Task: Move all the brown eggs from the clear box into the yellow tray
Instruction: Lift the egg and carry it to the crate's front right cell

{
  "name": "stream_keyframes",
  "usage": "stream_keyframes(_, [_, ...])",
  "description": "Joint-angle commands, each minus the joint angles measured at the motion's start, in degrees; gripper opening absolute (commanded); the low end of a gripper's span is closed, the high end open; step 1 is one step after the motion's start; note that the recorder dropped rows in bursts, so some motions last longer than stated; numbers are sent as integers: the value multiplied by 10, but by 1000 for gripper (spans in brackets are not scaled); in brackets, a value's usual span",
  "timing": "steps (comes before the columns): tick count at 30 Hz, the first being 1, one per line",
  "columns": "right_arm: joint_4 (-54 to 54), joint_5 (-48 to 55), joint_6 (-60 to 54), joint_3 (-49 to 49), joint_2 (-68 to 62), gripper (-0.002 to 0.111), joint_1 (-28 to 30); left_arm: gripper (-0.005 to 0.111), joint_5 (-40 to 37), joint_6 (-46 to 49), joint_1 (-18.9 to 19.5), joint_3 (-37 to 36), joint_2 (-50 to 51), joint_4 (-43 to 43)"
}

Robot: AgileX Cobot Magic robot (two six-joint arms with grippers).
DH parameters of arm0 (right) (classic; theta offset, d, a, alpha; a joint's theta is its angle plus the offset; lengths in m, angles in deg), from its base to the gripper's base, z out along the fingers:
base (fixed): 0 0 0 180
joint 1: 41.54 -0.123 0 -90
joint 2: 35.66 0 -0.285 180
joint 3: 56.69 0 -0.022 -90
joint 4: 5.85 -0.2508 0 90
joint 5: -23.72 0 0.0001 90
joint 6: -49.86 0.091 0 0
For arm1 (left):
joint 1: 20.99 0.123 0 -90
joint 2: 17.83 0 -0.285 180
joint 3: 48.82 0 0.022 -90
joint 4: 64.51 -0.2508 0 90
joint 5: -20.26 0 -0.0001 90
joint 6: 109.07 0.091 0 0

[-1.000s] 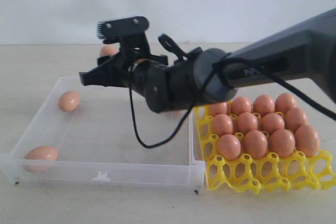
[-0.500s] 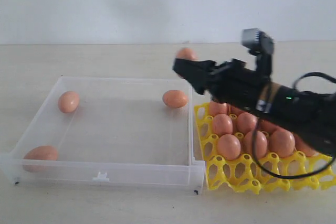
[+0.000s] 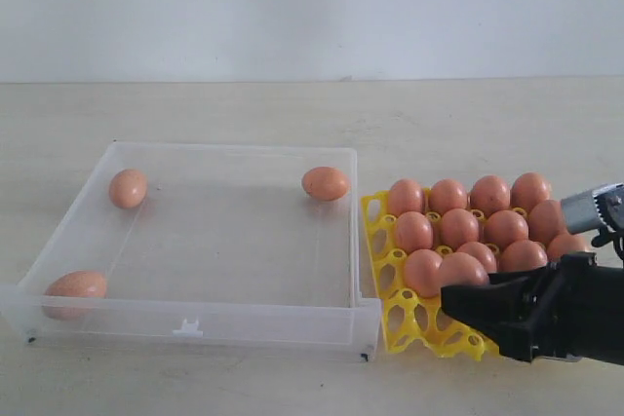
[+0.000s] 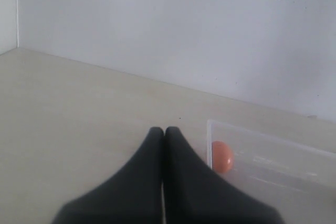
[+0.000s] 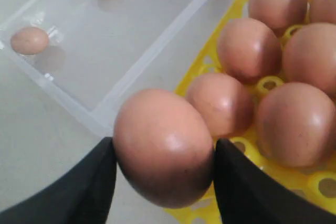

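Now that the right gripper (image 3: 466, 311) has swung from the far side of the clear box (image 3: 185, 323) to the near edge of the yellow tray (image 3: 409, 326), its fingers are clamped wide around one brown egg (image 5: 164, 145), probably over a free near-row cup. Next I'd say lower and release. Box holds three more eggs: far-left (image 3: 128, 187), far-right (image 3: 325, 183), near-left (image 3: 75, 286). Left gripper (image 4: 164, 136) is pinched shut on nothing, left of the box.

Matte black right gripper (image 5: 164, 142), smooth tapered fingers (image 5: 79, 192), silver-grey wrist part (image 3: 593, 209)

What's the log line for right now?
right gripper: shut on egg, at tray edge | left gripper: shut, empty | box: three eggs left
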Motion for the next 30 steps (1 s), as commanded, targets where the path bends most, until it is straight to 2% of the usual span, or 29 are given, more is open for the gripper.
stream_keyframes(1, [2,-18,1,-25,-70,0,5,-4,2,-15,-4,-2,2,-10])
stream_keyframes(4, [8,-24,2,-32,-92,0,5,-4,-1,-80,-4,-2,2,-58])
stream_keyframes(7, [8,-24,-3,-33,-102,0,-9,-4,-5,-81,-4,-2,2,-58])
stream_keyframes(11, [-9,0,-36,-33,-106,0,-56,-4,-34,-80,-4,-2,2,-42])
stream_keyframes(15, [-28,2,-83,-34,-106,0,-74,-4,-35,-10,-4,-2,2,15])
stream_keyframes(18, [-48,2,-111,-34,-106,0,-74,-4,-35,114,-4,-2,2,114])
stream_keyframes(20, [-48,2,-111,-34,-106,2,-74,-4,-33,133,-4,-2,2,121])
stream_keyframes(24, [-51,6,-111,-34,-106,24,-74,-4,-33,133,-4,-2,2,120])
stream_keyframes(25, [-54,10,-111,-34,-106,37,-74,-4,-33,133,-4,-2,2,120])
stream_keyframes(27, [-56,10,-111,-34,-106,54,-74,-4,-33,133,-4,-2,2,120])
stream_keyframes(30, [-63,10,-109,-34,-106,60,-74,-4,-33,133,-4,-2,2,120])
